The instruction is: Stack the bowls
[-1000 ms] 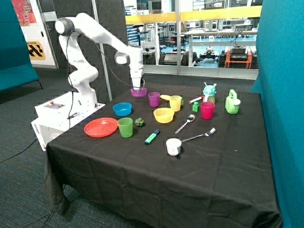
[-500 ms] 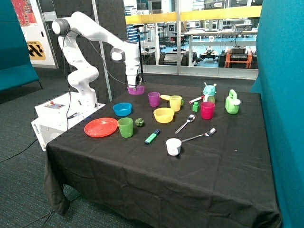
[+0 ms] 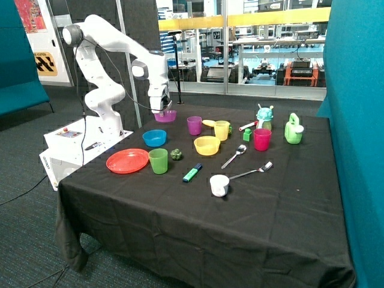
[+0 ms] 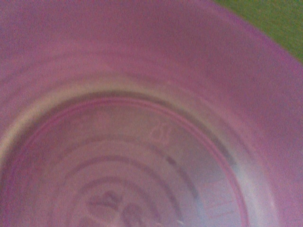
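The white arm reaches from its base at the table's far left; the gripper (image 3: 161, 110) points down, closed on the purple bowl (image 3: 165, 116).

Purple bowl (image 3: 165, 116); blue bowl (image 3: 154, 138); yellow bowl (image 3: 207, 145); black tablecloth (image 3: 240, 216)

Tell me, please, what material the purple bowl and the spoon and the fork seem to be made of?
The purple bowl, held in the gripper, looks like thin, slightly see-through plastic: the wrist view shows moulded rings and an embossed mark on its bottom. The spoon and the fork are probably metal, since they look silvery and glossy; silver-coated plastic cannot be excluded.
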Controlling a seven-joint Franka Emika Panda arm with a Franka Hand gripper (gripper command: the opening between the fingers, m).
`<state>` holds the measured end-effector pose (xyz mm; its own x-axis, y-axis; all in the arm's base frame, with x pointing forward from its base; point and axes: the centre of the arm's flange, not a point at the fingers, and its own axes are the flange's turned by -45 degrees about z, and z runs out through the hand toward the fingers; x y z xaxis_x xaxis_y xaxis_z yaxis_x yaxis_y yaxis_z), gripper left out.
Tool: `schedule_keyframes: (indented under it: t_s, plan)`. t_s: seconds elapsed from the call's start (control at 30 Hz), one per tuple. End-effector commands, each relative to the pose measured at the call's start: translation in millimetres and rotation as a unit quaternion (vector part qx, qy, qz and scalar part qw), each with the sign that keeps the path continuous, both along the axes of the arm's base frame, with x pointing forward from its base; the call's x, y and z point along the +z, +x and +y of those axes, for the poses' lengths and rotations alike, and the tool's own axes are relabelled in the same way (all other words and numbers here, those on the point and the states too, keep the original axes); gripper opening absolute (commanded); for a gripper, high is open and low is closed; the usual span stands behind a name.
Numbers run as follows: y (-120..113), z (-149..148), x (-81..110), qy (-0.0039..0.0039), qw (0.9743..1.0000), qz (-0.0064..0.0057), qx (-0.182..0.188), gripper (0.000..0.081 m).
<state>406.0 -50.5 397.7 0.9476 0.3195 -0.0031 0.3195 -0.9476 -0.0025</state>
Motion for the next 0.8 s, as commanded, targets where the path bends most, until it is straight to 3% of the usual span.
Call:
schedule_keyframes:
  t_s: [0.0,0.37,0.77]
  plan:
    - [-2,-32,-1.2,-0.00075,0.9998,-0.0018,-0.020,0.0000]
    - [2,-51,-4.8,-0.00077,0.9995,-0.0018,-0.032,0.0000]
    - [-11,-76,-15.7,-0.00082,0.9984,-0.0018,-0.057,0.0000]
